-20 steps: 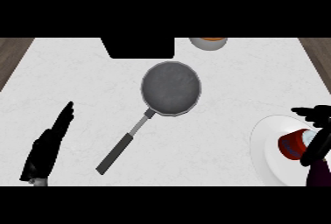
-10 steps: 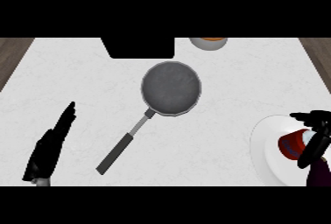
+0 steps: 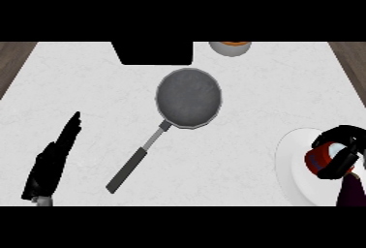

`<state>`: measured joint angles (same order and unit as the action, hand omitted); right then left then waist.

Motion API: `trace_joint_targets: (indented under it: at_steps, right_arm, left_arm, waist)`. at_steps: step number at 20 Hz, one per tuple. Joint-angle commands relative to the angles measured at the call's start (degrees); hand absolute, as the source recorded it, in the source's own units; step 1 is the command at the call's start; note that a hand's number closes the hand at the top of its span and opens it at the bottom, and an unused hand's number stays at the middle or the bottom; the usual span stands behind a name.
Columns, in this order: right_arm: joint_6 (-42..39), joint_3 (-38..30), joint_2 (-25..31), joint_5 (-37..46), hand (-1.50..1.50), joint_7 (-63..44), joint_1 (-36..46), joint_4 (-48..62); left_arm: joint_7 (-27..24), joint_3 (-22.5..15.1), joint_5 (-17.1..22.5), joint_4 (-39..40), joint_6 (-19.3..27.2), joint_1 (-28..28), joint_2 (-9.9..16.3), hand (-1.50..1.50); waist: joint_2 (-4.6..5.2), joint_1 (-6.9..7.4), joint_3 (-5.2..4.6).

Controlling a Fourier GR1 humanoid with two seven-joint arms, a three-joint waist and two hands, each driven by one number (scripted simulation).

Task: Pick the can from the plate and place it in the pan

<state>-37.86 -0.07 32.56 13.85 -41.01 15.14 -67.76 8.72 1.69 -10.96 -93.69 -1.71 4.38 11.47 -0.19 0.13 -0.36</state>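
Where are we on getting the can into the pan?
Early stage. The right hand has curled round the red can, which sits on the white plate. The lift and the carry to the pan are left. The left hand rests open at lower left.

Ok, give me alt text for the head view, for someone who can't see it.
The right hand curls round a red can on a white plate at the right edge. An empty pan lies mid-counter; the left hand rests open at lower left.
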Motion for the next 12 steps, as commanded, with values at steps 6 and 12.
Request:
trace_joint_targets:
  at_steps: [6, 12]
  right_arm:
    - [0.2, -3.7, -3.9, -0.2, 1.50, 1.2, -3.3, -1.8]
    - [19.5, 5.2, -14.6, 13.2, 1.50, -10.7, -10.7, -18.1]
  left_arm:
    - [1.6, 1.0, -0.9, 0.8, -1.0, -2.0, -0.7, 0.00]
    - [-1.4, 3.2, 0.2, 2.3, -0.4, 0.2, -0.2, 0.00]
  waist:
    - [0.17, -0.13, 0.36]
    - [-0.29, -1.52, 0.21]
